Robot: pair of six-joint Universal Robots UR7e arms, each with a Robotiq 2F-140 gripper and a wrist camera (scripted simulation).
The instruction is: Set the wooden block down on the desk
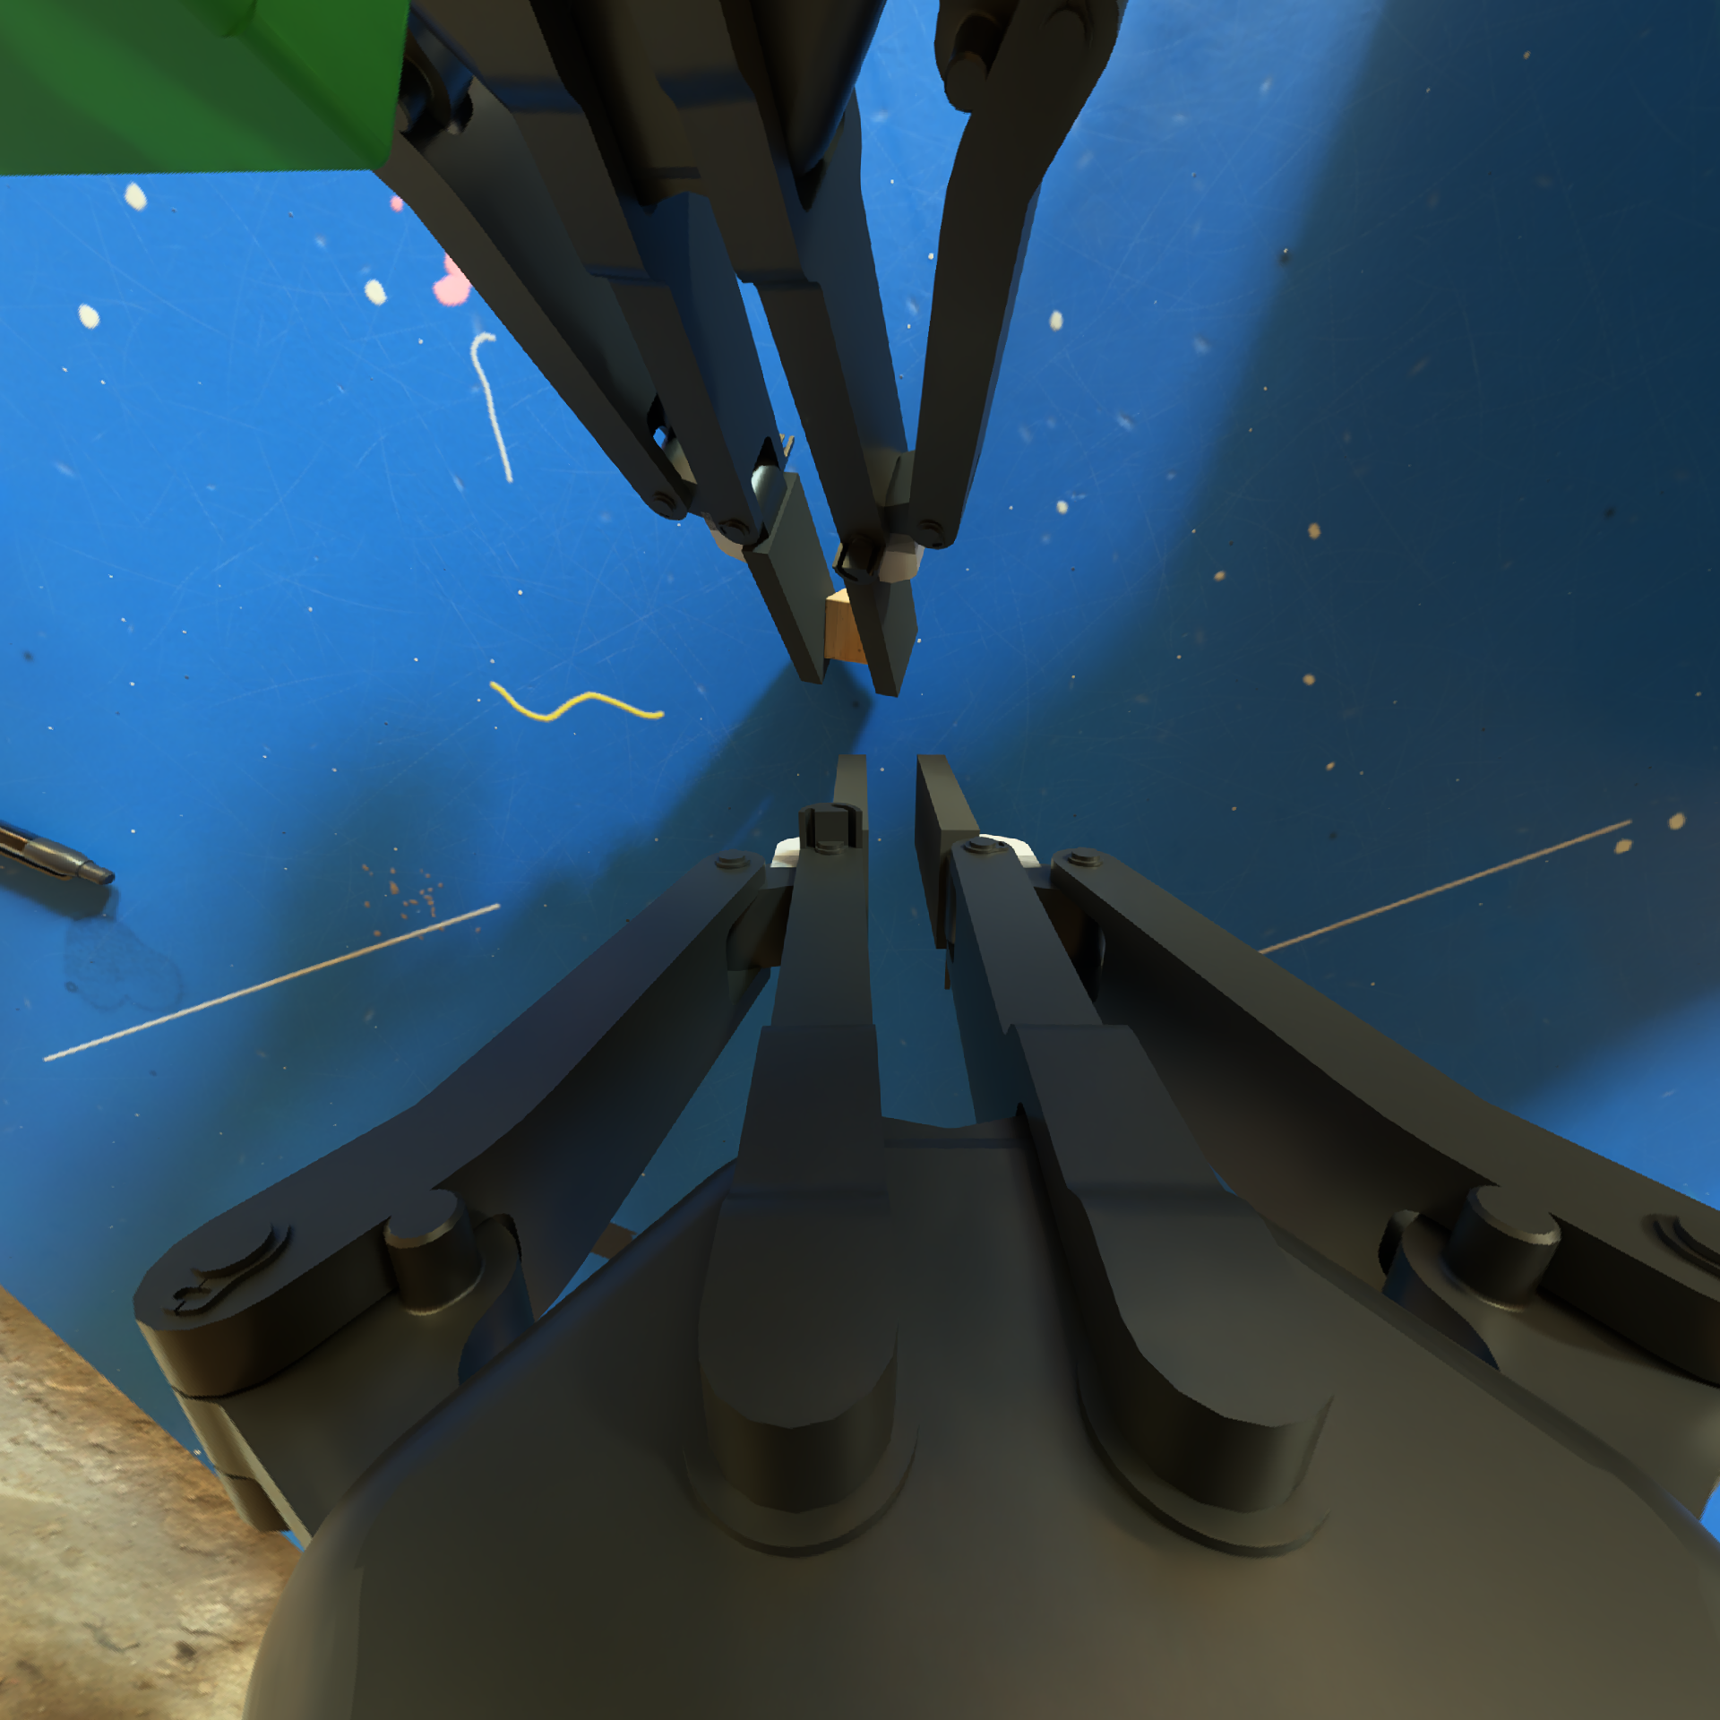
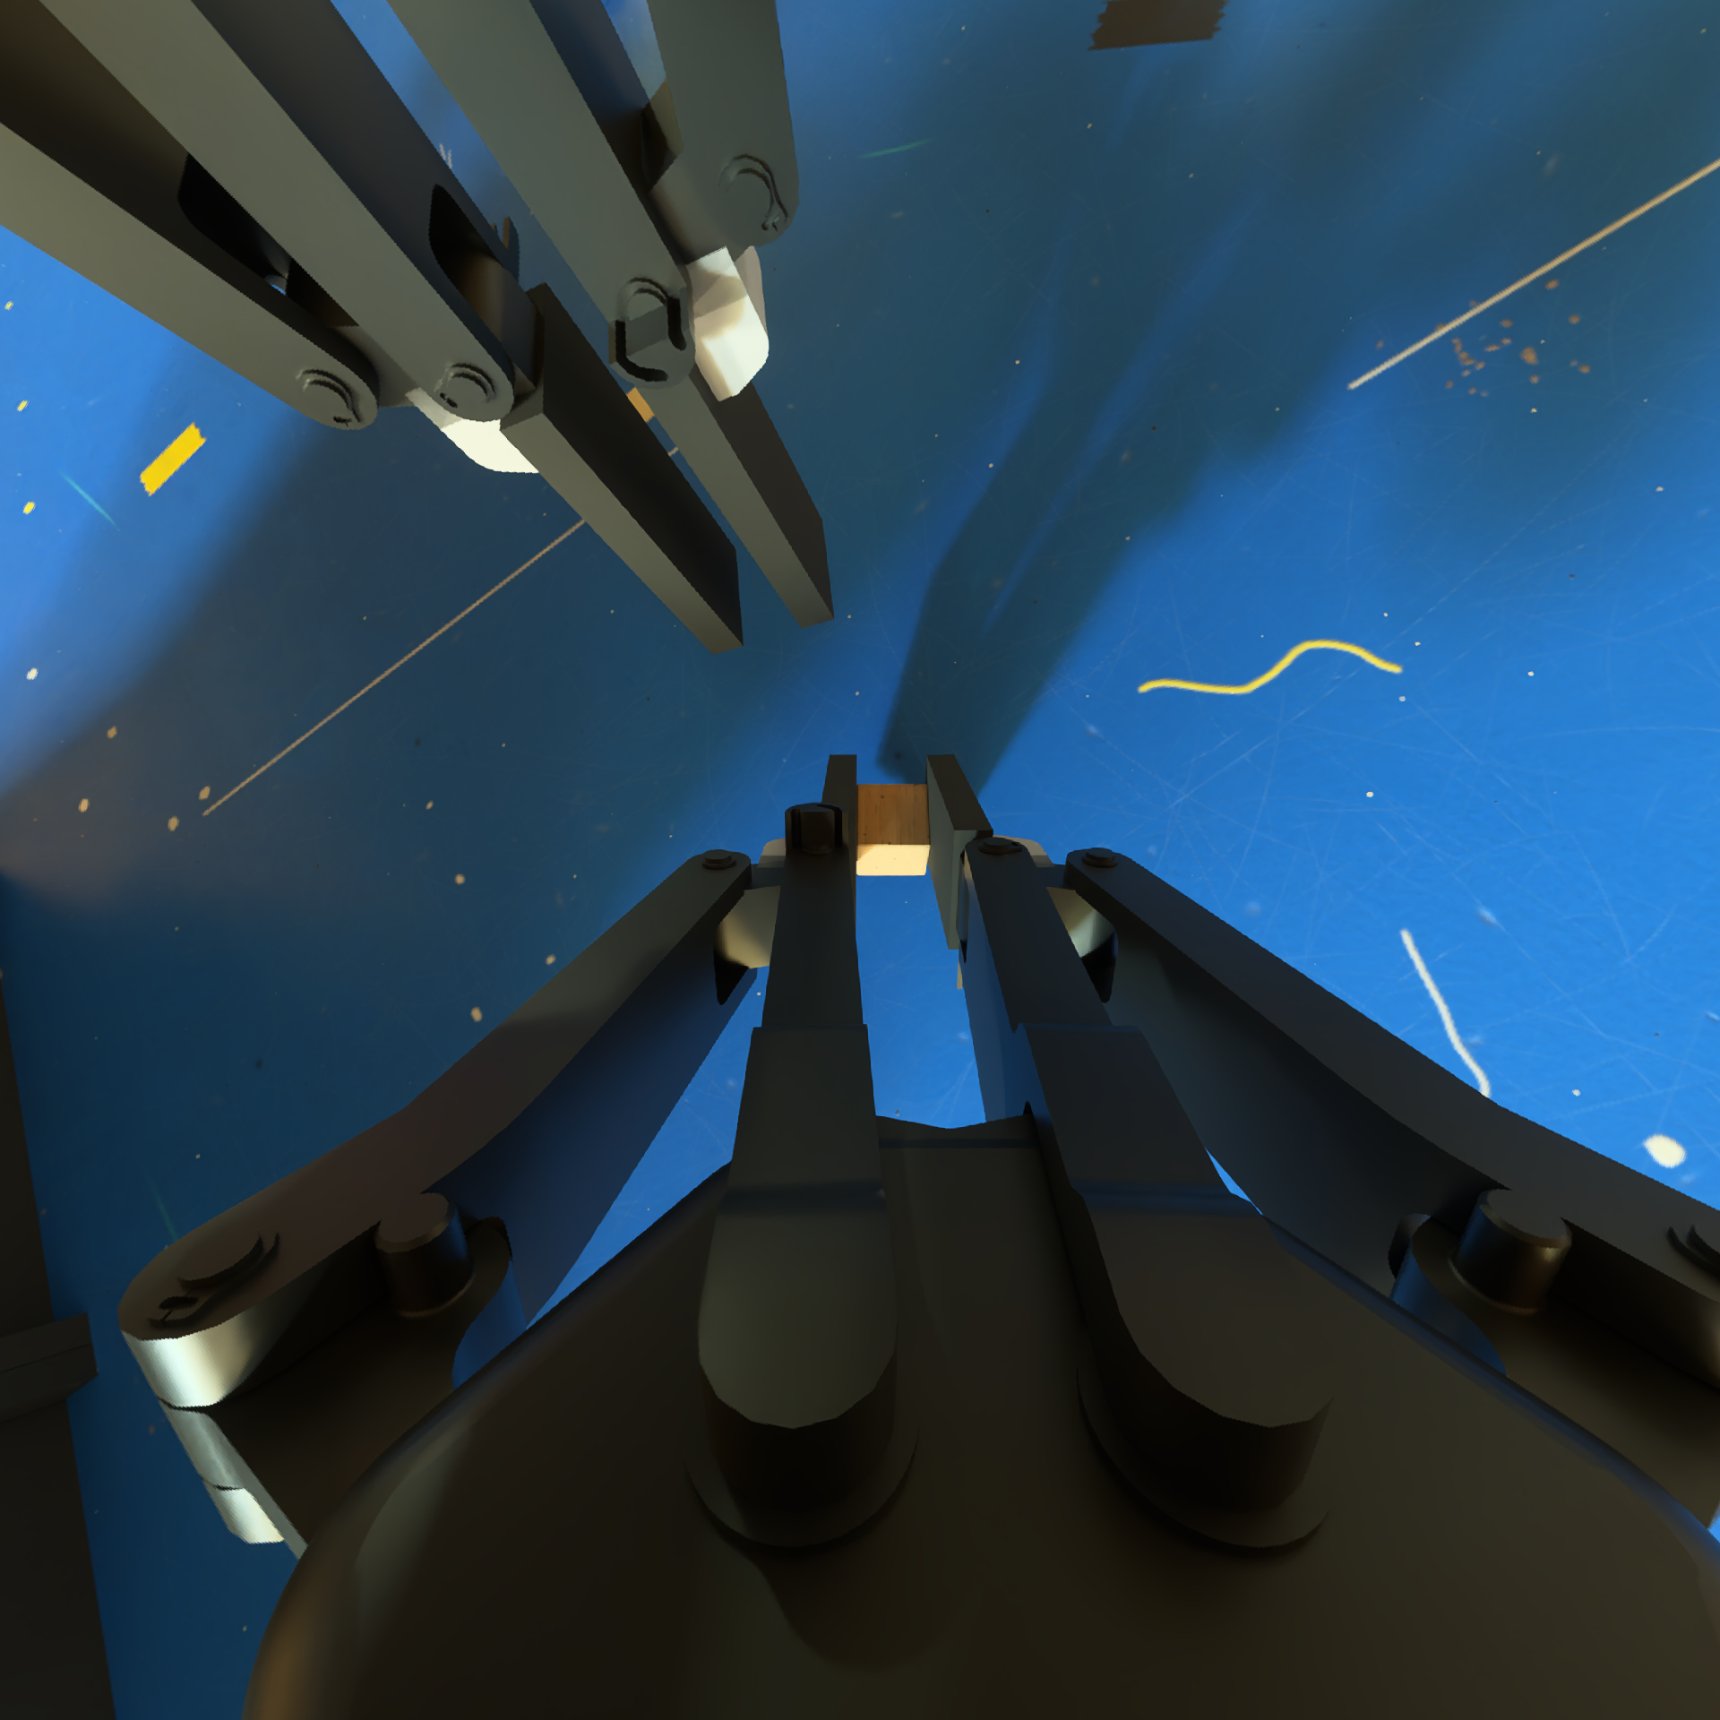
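Observation:
A small wooden block (image 2: pixel 892 824) is clamped between the fingers of my right gripper (image 2: pixel 892 772), just above the blue desk (image 2: pixel 1303 838). In the left wrist view the right gripper (image 1: pixel 852 684) comes down from the top, shut on the block (image 1: pixel 845 628), with its shadow close under the tips. My left gripper (image 1: pixel 889 777) points tip to tip at it. Its jaws are drawn in to a narrow gap with nothing between them. It also shows in the right wrist view (image 2: pixel 782 633), a short way from the block.
A green box (image 1: pixel 186 84) stands at the upper left and a pen (image 1: pixel 56 856) lies at the left. The scratched desk (image 1: pixel 279 558) bears paint specks and a yellow squiggle (image 1: pixel 577 707). The desk edge and brown floor (image 1: pixel 93 1489) show at the lower left.

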